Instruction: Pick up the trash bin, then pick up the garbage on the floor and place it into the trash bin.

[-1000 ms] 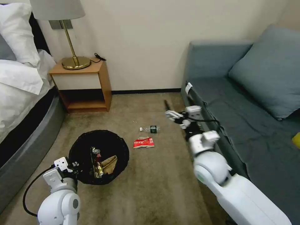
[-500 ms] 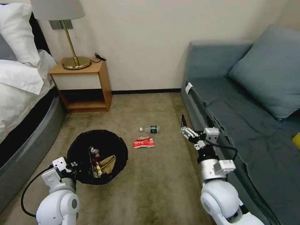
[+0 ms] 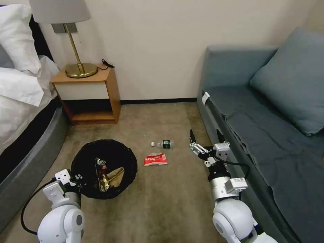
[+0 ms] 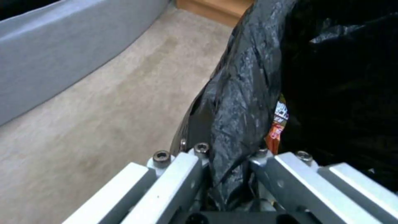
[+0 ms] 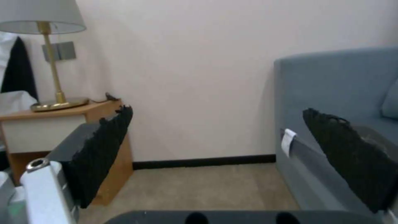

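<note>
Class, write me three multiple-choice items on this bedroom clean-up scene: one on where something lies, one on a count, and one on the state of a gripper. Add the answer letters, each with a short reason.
1. Where does the red-and-white packet lie?
A. in the bin
B. on the carpet between bin and sofa
C. on the nightstand

2. How many litter pieces lie on the carpet outside the trash bin?
A. two
B. none
C. four

3. What is the left gripper doing?
A. hanging open over the sofa
B. holding the bottle
C. clamped on the bin's bagged rim

Answers:
1 B, it sits on the carpet right of the bin.
2 A, only the packet and the bottle are on the floor.
3 C, black bag is pinched between its fingers; the right gripper is open and empty.
</note>
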